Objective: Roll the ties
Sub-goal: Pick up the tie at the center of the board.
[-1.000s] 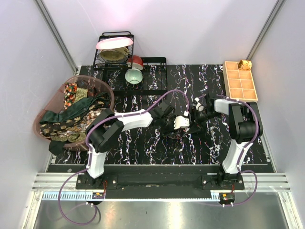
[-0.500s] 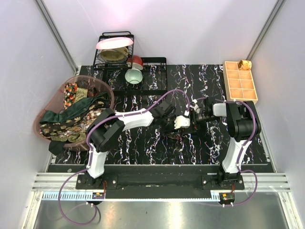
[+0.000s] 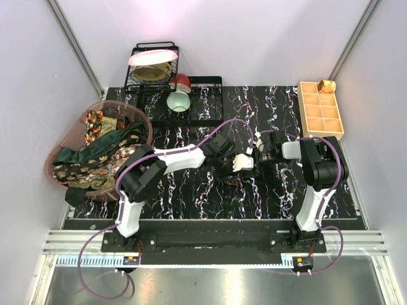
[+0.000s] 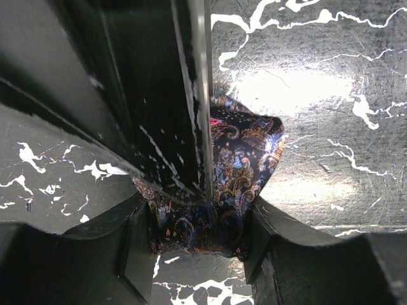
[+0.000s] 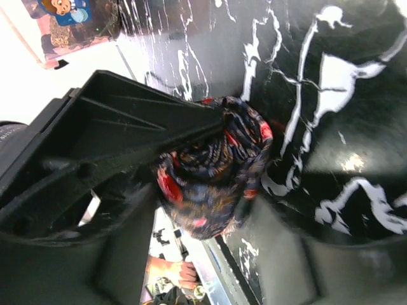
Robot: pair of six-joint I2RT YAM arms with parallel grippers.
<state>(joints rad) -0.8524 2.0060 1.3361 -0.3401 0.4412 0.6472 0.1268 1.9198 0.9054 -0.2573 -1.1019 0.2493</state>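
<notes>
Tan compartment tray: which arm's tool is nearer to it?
Right. The right tool sits left of the tray, toward the arms; the left tool lies further left, beyond it.

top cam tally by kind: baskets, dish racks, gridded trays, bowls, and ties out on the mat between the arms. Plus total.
Basket: 1
Dish rack: 1
Gridded tray: 1
Bowls: 2, a red bowl and a green bowl
Tie between the arms: 1
Total: 6

Bright overhead light; glare on table [image 4: 299, 89]; right wrist blurred.
</notes>
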